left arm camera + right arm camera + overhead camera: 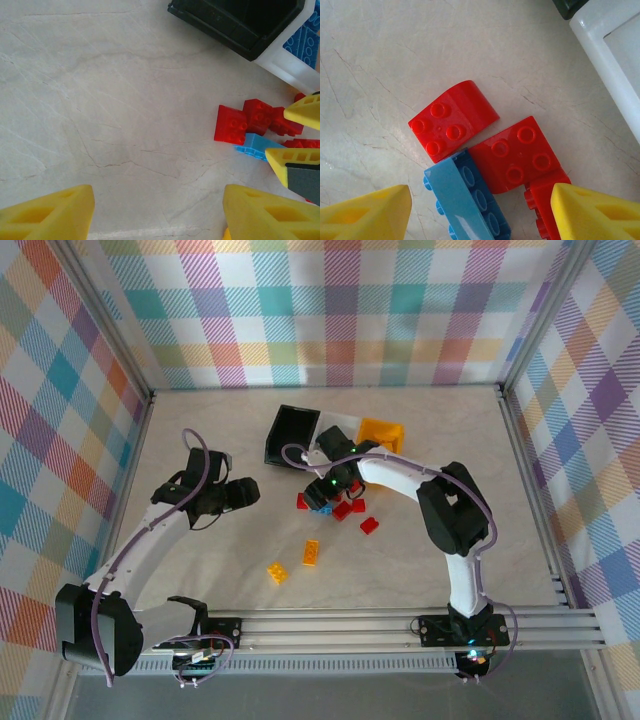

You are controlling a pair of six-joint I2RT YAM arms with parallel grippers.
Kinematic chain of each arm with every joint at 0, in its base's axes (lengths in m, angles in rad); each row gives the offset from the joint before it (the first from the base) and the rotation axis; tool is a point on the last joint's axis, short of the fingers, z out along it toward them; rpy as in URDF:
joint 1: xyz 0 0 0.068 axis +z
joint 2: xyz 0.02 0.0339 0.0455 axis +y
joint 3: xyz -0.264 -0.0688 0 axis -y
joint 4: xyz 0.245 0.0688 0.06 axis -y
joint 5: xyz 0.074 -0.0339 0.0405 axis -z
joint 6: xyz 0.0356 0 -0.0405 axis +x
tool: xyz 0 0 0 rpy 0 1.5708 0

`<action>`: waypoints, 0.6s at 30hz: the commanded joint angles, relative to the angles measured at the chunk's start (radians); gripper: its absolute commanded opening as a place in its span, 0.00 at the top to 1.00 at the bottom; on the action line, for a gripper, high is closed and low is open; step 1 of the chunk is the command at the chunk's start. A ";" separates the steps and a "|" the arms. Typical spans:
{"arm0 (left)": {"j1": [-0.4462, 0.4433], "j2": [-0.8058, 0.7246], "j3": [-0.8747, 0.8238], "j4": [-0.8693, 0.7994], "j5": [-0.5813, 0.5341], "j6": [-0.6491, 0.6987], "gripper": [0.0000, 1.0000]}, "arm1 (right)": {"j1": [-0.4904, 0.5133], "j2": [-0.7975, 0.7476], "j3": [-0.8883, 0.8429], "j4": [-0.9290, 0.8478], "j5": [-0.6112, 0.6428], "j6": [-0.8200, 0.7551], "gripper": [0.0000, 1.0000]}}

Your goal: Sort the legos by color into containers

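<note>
Where the red and blue legos huddle mid-table, just near of the black bin, white bin and yellow-orange bin, the right gripper hangs over them with fingers apart and nothing pinched (a blue brick lies between the tips). Two yellow-orange bricks lie nearer the arms, and the left gripper, spread and empty, hovers left of the pile. The table is pale, veined like marble, walled by pastel plaid panels.
</note>
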 commanded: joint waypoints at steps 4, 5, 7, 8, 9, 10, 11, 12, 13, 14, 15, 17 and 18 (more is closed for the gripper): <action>0.021 -0.013 -0.013 0.012 0.014 0.011 0.31 | 0.005 0.002 -0.037 -0.008 -0.014 -0.009 0.28; 0.022 -0.011 -0.013 0.013 0.017 0.010 0.31 | 0.006 -0.011 -0.052 -0.001 -0.014 -0.006 0.28; 0.023 -0.009 -0.016 0.015 0.020 0.011 0.31 | 0.010 -0.035 -0.073 0.002 -0.016 -0.003 0.28; 0.023 -0.007 -0.015 0.016 0.021 0.010 0.31 | 0.016 -0.048 -0.083 0.001 -0.016 -0.002 0.28; 0.025 -0.007 -0.016 0.016 0.021 0.010 0.31 | 0.020 -0.058 -0.092 0.004 -0.014 -0.002 0.28; 0.025 -0.007 -0.018 0.017 0.023 0.009 0.31 | 0.026 -0.068 -0.102 0.008 -0.011 0.000 0.28; 0.026 -0.006 -0.018 0.019 0.023 0.008 0.31 | 0.031 -0.075 -0.110 0.010 -0.007 0.001 0.28; 0.027 -0.006 -0.019 0.021 0.022 0.008 0.31 | 0.031 -0.081 -0.115 0.010 -0.006 0.003 0.28; 0.026 -0.005 -0.020 0.022 0.023 0.007 0.31 | 0.032 -0.085 -0.117 0.012 -0.005 0.004 0.28; 0.026 -0.005 -0.020 0.022 0.024 0.007 0.31 | 0.035 -0.088 -0.120 0.015 -0.005 0.006 0.28; 0.026 -0.005 -0.020 0.022 0.025 0.008 0.31 | 0.035 -0.088 -0.120 0.012 -0.007 0.006 0.28; 0.027 -0.005 -0.018 0.021 0.028 0.007 0.31 | 0.037 -0.085 -0.114 0.009 -0.007 0.006 0.28; 0.026 -0.006 -0.019 0.018 0.027 0.007 0.31 | 0.037 -0.082 -0.113 0.006 -0.008 0.004 0.28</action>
